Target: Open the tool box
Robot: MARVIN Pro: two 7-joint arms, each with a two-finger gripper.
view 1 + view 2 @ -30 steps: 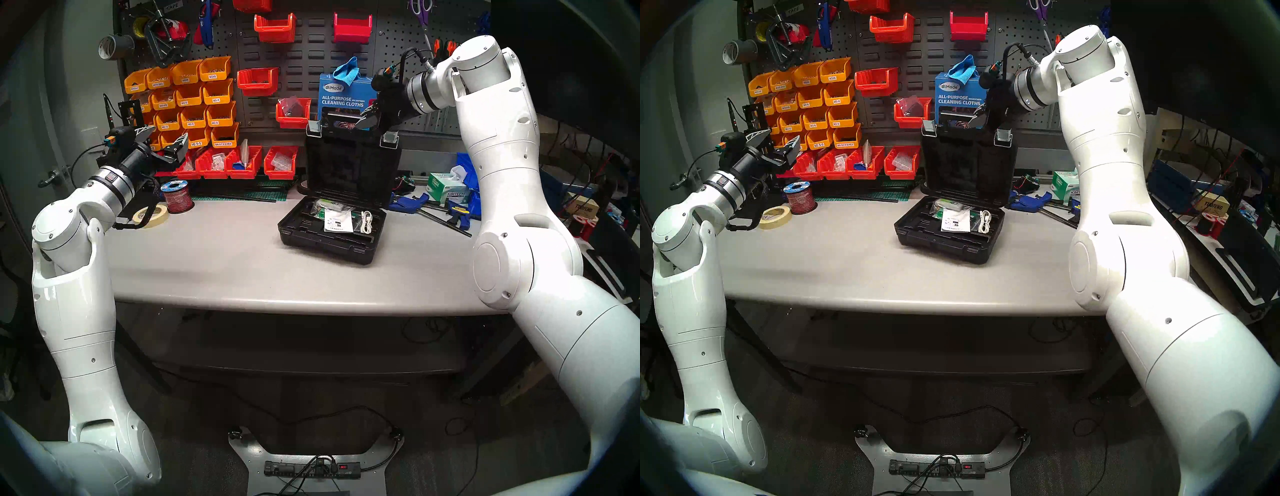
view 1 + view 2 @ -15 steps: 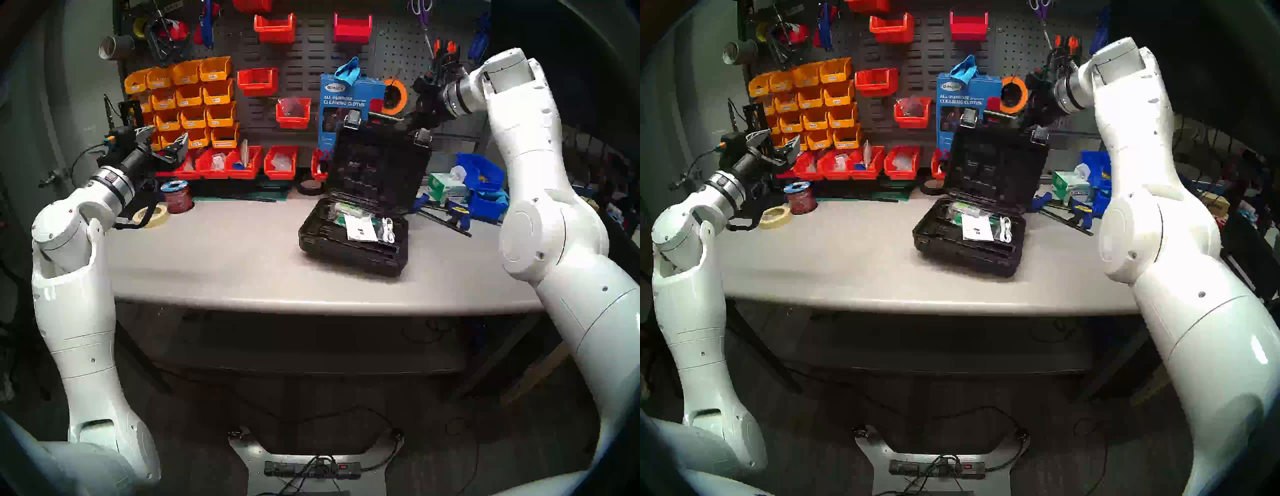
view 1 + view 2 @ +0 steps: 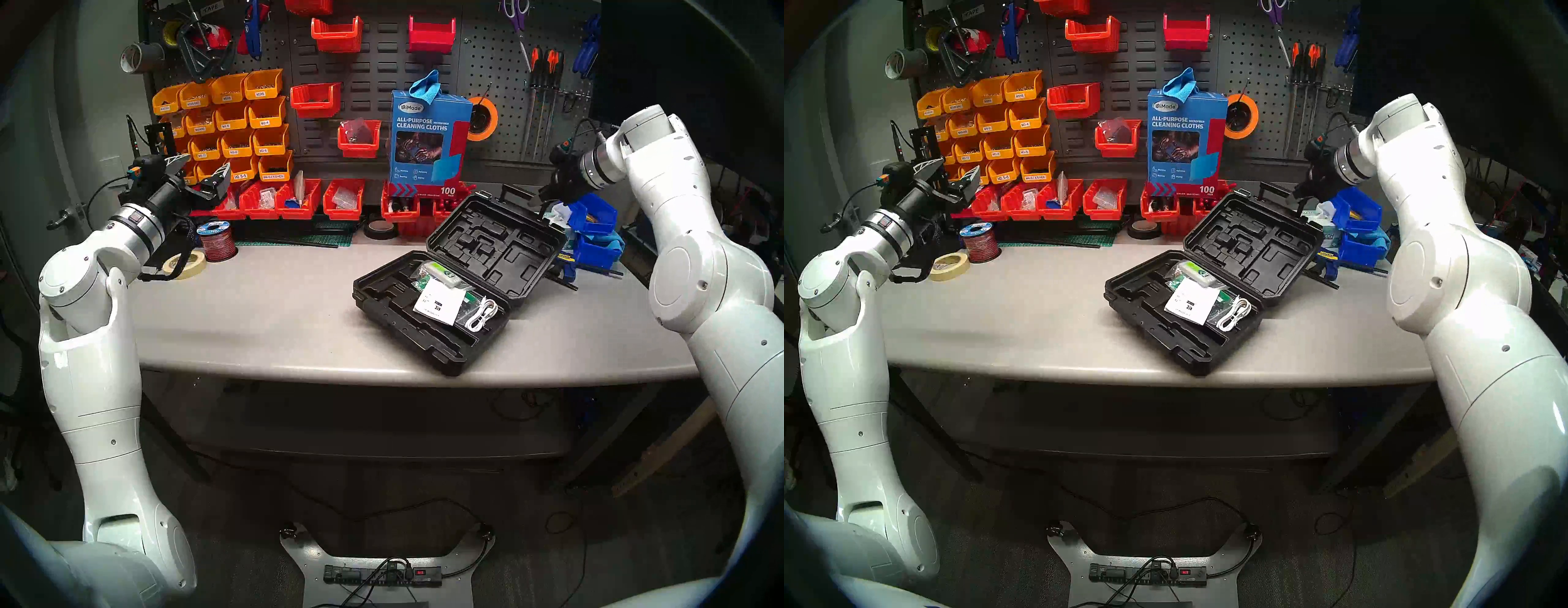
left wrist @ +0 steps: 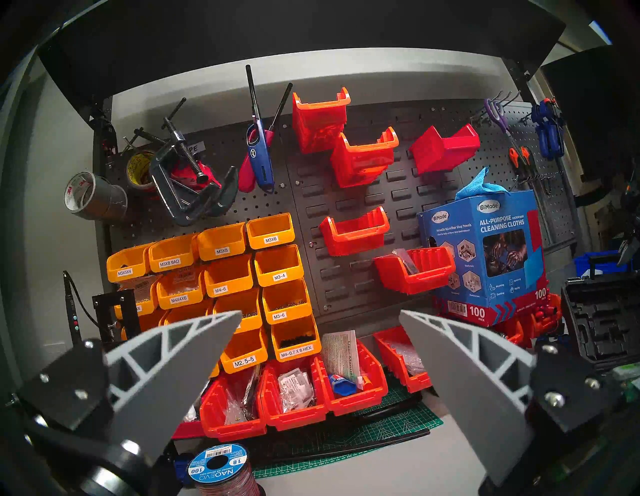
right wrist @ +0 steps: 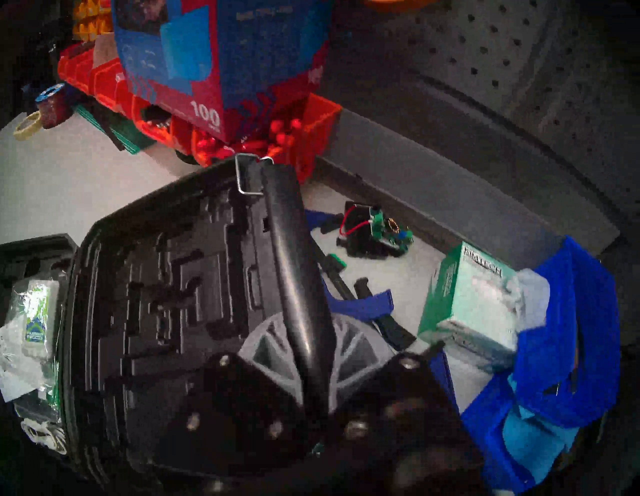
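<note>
Two halves of the tool box [image 3: 458,280] lay spread on the desk [image 3: 263,314] in the left head view, right of centre. The base sat near the front edge, and the lid [image 3: 496,246] leaned back toward the blue bins [image 3: 594,229]. The right end effector [image 3: 547,197] sat at the lid's far rim, pressed together on the moulded handle, evidently to control the lid as it opened. The left end effector [image 3: 199,174] hung spread and empty over the desk's left side, well apart from the case and seemingly parked.

The right head view agreed. The tool box [image 3: 1208,284] was black hard plastic with moulded recesses. A paper leaflet [image 3: 1189,302], a white cable [image 3: 1236,313] and a green packet [image 3: 1193,271] lay in the base.

The left wrist view showed grey fingers [image 4: 180,363] wide apart with nothing between them. Only a corner of the tool box [image 4: 595,329] showed at the right edge.

The right wrist view showed the fingers [image 5: 273,350] closed on the handle [image 5: 298,277]. One silver latch [image 5: 247,175] hung loose at the rim. By judgement, the opening was essentially complete.
</note>
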